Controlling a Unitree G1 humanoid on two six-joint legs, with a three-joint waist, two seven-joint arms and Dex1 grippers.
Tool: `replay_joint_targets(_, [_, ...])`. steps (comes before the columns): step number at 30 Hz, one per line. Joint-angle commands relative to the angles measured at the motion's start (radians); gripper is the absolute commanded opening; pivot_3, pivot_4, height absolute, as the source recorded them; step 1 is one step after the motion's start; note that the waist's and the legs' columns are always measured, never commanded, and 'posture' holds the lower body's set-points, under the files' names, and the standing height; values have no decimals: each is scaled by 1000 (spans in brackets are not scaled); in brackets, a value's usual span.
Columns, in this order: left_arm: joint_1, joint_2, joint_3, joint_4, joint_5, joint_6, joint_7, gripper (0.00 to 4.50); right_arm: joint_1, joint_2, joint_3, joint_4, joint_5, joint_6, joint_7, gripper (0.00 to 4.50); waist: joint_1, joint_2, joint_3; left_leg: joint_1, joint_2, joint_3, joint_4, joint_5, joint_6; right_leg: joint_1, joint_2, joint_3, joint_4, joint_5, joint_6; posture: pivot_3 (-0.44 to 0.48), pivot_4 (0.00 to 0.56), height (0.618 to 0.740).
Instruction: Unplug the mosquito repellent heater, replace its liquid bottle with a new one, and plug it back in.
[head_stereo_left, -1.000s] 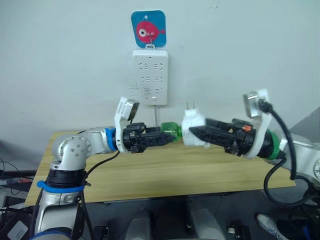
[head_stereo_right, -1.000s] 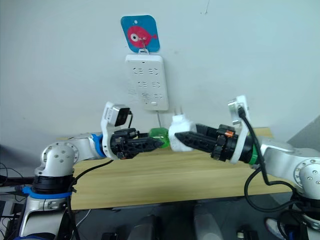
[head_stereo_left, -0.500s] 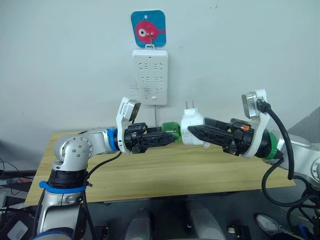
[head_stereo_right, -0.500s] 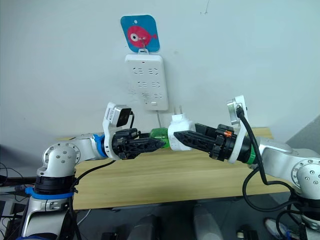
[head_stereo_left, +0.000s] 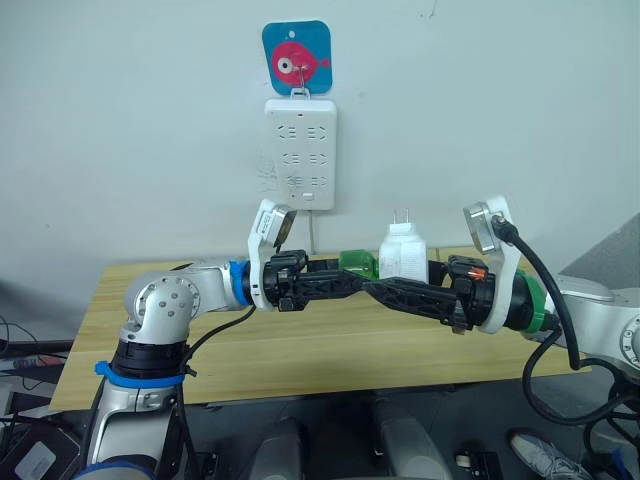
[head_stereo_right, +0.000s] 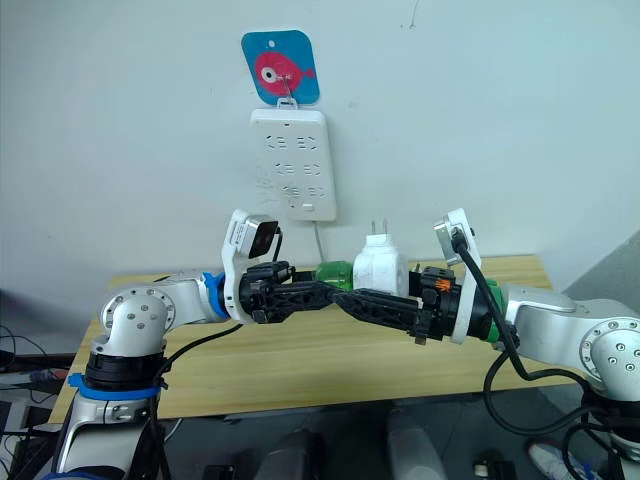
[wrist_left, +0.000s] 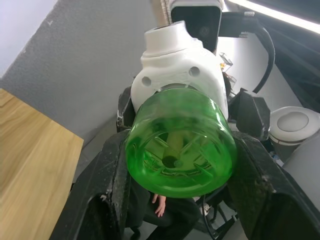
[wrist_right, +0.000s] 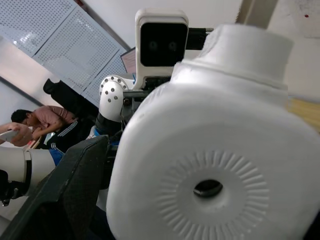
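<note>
At frame centre above the tabletop (head_stereo_left: 300, 350), we have the mosquito repellent heater (head_stereo_left: 402, 255) unplugged, released by the right pincer (head_stereo_left: 385, 291), left pincer (head_stereo_left: 352, 280) pinching its green bottle (head_stereo_left: 357, 264); bottle swap in hand, next likely twisting them apart.

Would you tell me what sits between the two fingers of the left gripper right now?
The green bottle sits between the left gripper's fingers, its far end joined to the white mosquito repellent heater; the left wrist view shows this.
</note>
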Motion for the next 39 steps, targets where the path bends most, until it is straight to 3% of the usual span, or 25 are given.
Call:
replay_joint_targets(1, [-11, -13, 39, -6, -48, -2, 24, 2333, -2, -31, -14, -47, 27, 13, 29, 4500, 0, 0, 0, 0, 0, 0, 0, 0, 0, 0, 0, 0, 0, 0, 0, -131, 182, 740])
replay_joint_targets(8, [-27, -31, 66, 27, -90, 6, 76, 2333, 22, -82, -29, -57, 6, 34, 73, 4500, 1, 0, 0, 0, 0, 0, 0, 0, 0, 0, 0, 0, 0, 0, 0, -131, 182, 740])
replay_joint_targets(12, [-37, -44, 78, 52, -101, 2, 103, 2333, 79, -137, -51, -116, -79, 68, 177, 4331, 2, 0, 0, 0, 0, 0, 0, 0, 0, 0, 0, -1, 0, 0, 0, -135, 174, 740])
replay_joint_targets(15, [-41, -45, 79, 60, -102, 4, 106, 2333, 141, -176, -84, -154, -173, 72, 264, 3566, 3, 0, 0, 0, 0, 0, 0, 0, 0, 0, 0, -1, 0, 0, 0, -140, 171, 740])
replay_joint_targets(20, [-54, -18, 68, 74, -100, 29, 69, 2333, 265, -244, -170, -164, -438, 27, 439, 1642, 2, -1, -1, 1, -2, 1, 1, 0, 0, 0, 0, -2, 0, 0, 0, -149, 166, 740])
replay_joint_targets(24, [-70, 31, 41, 80, -83, 61, -2, 2333, 260, -246, -192, -90, -625, -46, 542, 135, -2, -1, -1, 2, -4, 3, 1, 0, 0, 1, 0, -1, 0, 0, 1, -158, 161, 740])
replay_joint_targets(31, [-101, 91, -4, 94, -57, 81, -102, 2333, 101, -152, -63, 25, -877, -143, 621, 0, -5, -1, -1, 3, -4, 5, 1, 0, 0, 1, 1, 1, 2, 0, 1, -167, 157, 740])
replay_joint_targets(39, [-101, 85, -7, 92, -50, 84, -109, 2333, -34, -7, 29, -16, -866, -77, 630, 0, -6, -1, -1, 3, -1, 0, 1, 0, 0, 0, 0, 0, 3, 2, -1, -165, 156, 740])
